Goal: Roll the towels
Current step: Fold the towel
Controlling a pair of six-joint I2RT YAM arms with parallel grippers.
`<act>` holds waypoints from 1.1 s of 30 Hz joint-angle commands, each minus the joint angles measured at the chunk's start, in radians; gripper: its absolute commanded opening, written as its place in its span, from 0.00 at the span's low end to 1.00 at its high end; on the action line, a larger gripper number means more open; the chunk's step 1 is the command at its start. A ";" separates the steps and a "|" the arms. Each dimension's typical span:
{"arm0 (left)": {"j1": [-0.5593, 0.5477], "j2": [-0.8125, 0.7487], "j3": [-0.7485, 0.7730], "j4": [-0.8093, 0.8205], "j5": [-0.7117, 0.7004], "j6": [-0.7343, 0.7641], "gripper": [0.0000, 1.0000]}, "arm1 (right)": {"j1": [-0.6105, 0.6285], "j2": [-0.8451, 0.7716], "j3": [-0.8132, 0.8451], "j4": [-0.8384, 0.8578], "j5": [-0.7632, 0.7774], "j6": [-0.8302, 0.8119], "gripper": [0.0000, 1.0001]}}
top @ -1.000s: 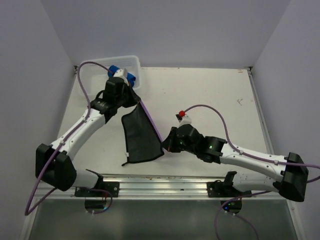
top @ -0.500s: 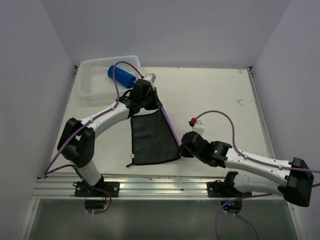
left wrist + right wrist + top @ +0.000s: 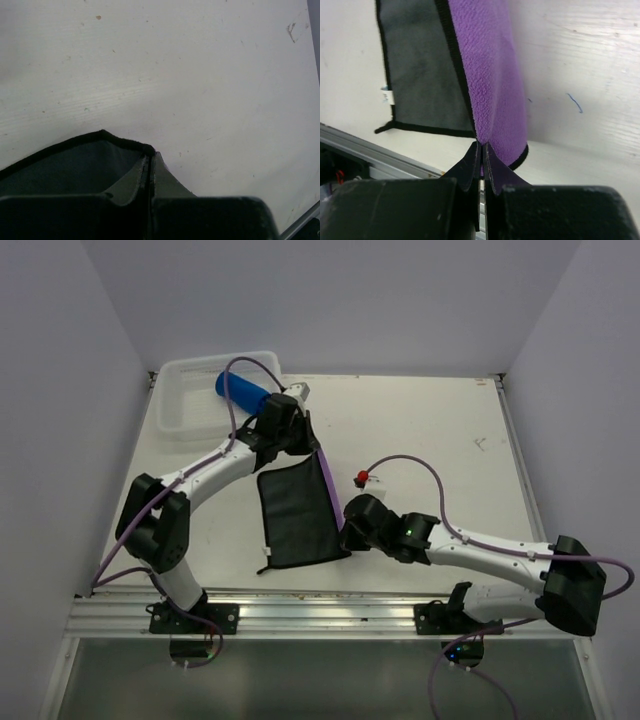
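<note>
A purple towel (image 3: 300, 515), dark-backed and black-edged, lay mostly flat at centre frame with its right edge lifted. The left jaws, pressed together, pinched its upper corner. The right jaws, likewise clamped, pinched its lower corner. Such thin grips could likely slip, or uneven pulling could skew the fold before rolling. A blue towel (image 3: 240, 392) sat rolled in the basket (image 3: 185, 410), upper left. Pale lilac walls enclosed a white, scuffed tabletop (image 3: 430, 440).
</note>
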 commanded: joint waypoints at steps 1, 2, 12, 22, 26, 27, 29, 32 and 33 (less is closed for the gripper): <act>0.054 -0.013 0.033 0.013 -0.018 0.037 0.00 | 0.004 0.033 0.061 0.057 -0.104 -0.027 0.00; 0.061 -0.018 0.028 0.004 -0.013 0.039 0.00 | 0.004 0.040 0.067 0.060 -0.115 -0.027 0.00; 0.121 -0.041 0.031 -0.088 -0.025 0.088 0.00 | 0.021 0.177 0.168 0.122 -0.234 -0.043 0.00; 0.155 -0.046 0.028 -0.180 -0.087 0.120 0.00 | 0.067 0.307 0.250 0.175 -0.277 -0.028 0.00; 0.172 -0.050 0.018 -0.198 -0.122 0.123 0.00 | 0.100 0.365 0.268 0.203 -0.279 -0.014 0.00; 0.175 -0.055 0.018 -0.207 -0.131 0.126 0.00 | 0.105 0.378 0.271 0.212 -0.279 -0.013 0.00; 0.181 -0.059 0.013 -0.221 -0.160 0.129 0.00 | 0.114 0.408 0.285 0.226 -0.284 -0.004 0.00; 0.187 -0.072 -0.002 -0.223 -0.176 0.133 0.00 | 0.125 0.441 0.308 0.232 -0.281 -0.002 0.00; 0.189 -0.073 -0.004 -0.229 -0.183 0.133 0.00 | 0.124 0.448 0.314 0.232 -0.282 -0.002 0.00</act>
